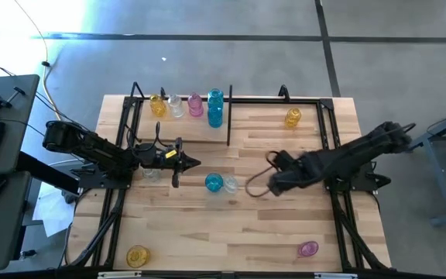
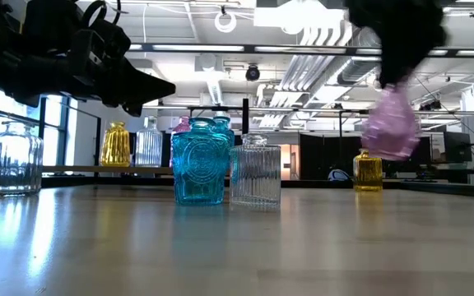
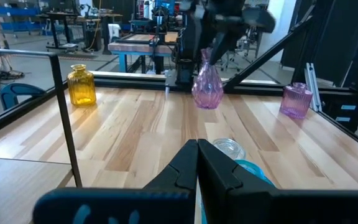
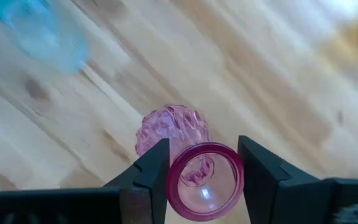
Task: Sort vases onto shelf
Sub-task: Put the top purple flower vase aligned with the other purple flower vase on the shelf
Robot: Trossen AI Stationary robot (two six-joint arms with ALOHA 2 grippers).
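The right gripper was pinched on the round neck of a pink, bulbous, knobbly glass vase, one finger on each side of the rim. In the low view this vase was seen hanging clear of the pale wood table; in the high view it was hidden under the right arm, near the table's middle. The left gripper was pressed together and empty, over the table's left half.

Just beside the right gripper, a teal-blue embossed glass jar and a clear ribbed glass jar stood close together. The black metal rod shelf was placed along the far edge: a yellow, a clear, a pink and two teal-blue vases were lined up left of its upright divider, and one yellow ribbed vase right of it. A pink ribbed jar and a yellow vase were seen at the near edge in the high view; a clear jar under the left arm was made out plainly only in the low view.
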